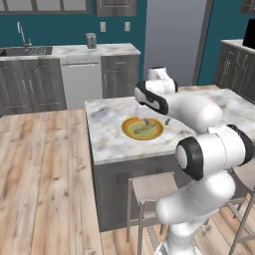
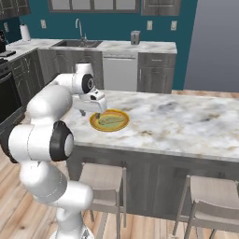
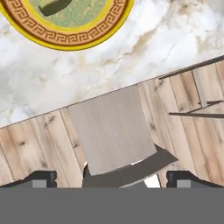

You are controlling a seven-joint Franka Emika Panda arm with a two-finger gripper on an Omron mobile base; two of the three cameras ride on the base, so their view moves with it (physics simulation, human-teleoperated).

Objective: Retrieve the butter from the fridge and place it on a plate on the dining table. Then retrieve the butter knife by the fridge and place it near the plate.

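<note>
The plate, yellow-orange with an olive centre, lies on the dining table near its stool-side edge. The butter rests on the plate's centre as a slim dark olive-green stick. My gripper hovers high above the stool, out past the table's edge, open, nothing between its fingers. The hand view looks down past the table edge. The butter knife is out of view. A tall plain grey face behind the table may be the fridge's side.
Grey stools stand under the table's near edge, another to the right. A wall counter with sink and dishwasher runs along the back. Wooden floor lies left of the table.
</note>
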